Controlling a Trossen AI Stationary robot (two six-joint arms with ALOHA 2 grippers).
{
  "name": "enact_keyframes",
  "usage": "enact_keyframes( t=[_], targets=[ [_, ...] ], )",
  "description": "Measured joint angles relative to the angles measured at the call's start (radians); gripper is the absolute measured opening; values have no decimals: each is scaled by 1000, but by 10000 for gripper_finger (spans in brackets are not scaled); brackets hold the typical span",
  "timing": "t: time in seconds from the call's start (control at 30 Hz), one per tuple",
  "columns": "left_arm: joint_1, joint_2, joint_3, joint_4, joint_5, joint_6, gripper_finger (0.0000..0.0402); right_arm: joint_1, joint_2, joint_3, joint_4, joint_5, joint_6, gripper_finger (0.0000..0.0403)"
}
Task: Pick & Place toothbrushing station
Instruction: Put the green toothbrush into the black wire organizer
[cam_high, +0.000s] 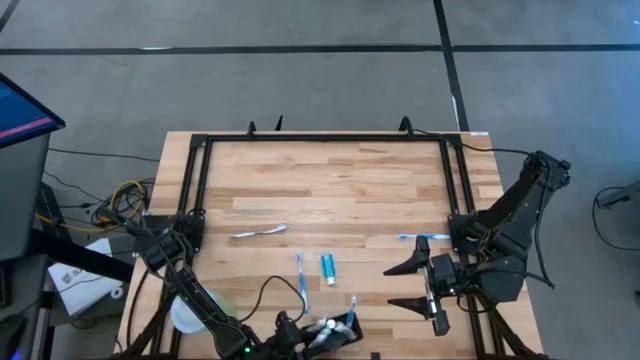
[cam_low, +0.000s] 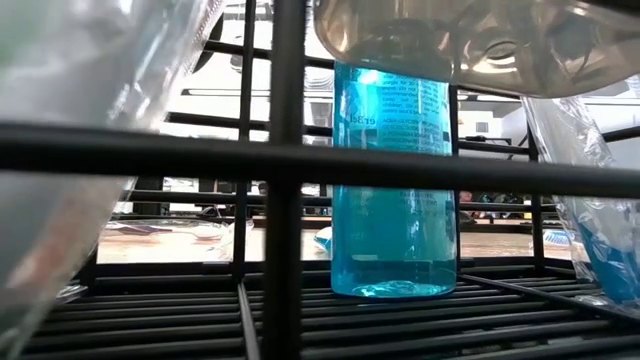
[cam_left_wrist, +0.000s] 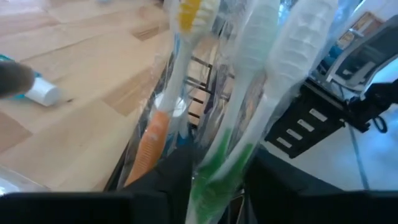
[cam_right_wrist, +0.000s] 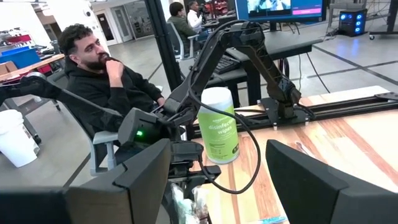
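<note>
Two grippers: left gripper (cam_high: 318, 338) sat over the black holder (cam_high: 345, 333) at the table's near edge, fingers' state impossible to tell; right gripper (cam_high: 405, 285) hovered, spread, empty.
Mid-table: blue toothbrush (cam_high: 300, 275), teal tube (cam_high: 327, 267) just beside it.
Farther: white toothbrush (cam_high: 260, 233) lay alone on open wood (cam_high: 330, 175).

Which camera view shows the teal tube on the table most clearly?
The high view: the teal tube lies whole on bare wood. The left wrist view shows only its white cap end at the frame edge. The right wrist view misses it; the low view is unclear.
</note>
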Motion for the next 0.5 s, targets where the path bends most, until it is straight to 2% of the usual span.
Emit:
enact_keyframes(
  t=[0.23, 0.5],
  targets=[
    [-6, -6, 0, 6, 12, -42, 168, 0, 0, 0, -9, 0, 0, 256],
    [0, -6, 36, 0, 71, -9, 163, 0, 0, 0, -11, 0, 0, 256]
  ],
)
